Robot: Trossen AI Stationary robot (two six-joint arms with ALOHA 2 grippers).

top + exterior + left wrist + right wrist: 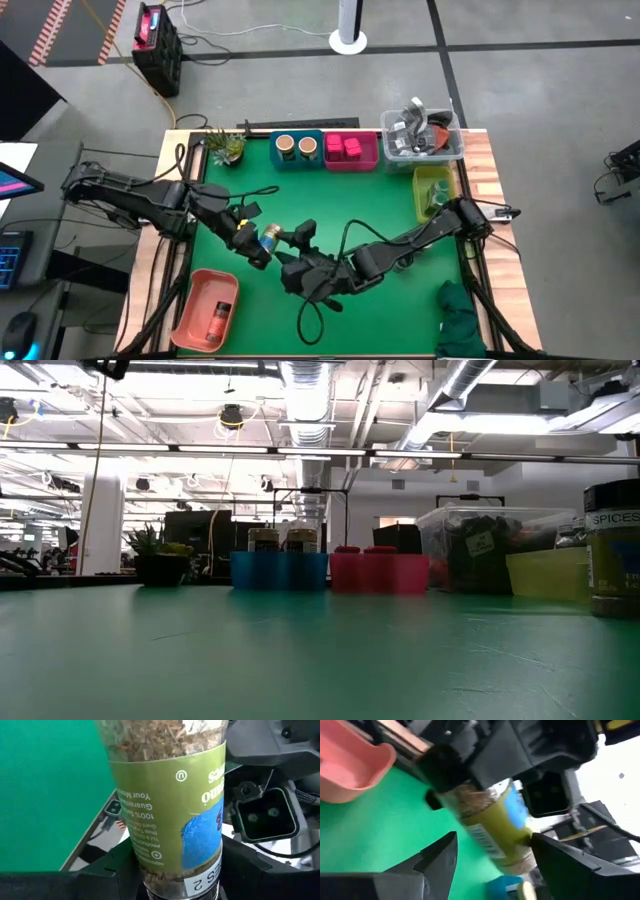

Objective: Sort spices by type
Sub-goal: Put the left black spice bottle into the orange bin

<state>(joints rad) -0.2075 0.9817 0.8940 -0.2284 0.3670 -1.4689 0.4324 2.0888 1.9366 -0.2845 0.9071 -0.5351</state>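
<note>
My left gripper [254,241] is shut on a clear jar of dried herbs with a green and blue label [269,238], above the middle of the green mat. The jar fills the left wrist view [170,805]. My right gripper [291,249] is open, its two fingers on either side of the jar's free end [512,852]. I cannot tell whether they touch it. Two tan-topped jars stand in a blue bin [297,149]. Magenta packs sit in a pink bin [350,150]. A red jar lies in a salmon tray [208,308]. My left gripper pinches one end of the jar [150,870] between its two fingers [117,865]. The jar sticks out forward past the fingertips toward my right gripper. It lies tilted and is lifted clear of the mat.
A clear tub of grey clutter [421,135] and a yellow-green bin [432,190] stand at the far right. A potted plant [226,148] is at the far left. A green cloth [461,320] lies at the near right. A dark-lidded jar marked SPICES [612,550] stands on the mat.
</note>
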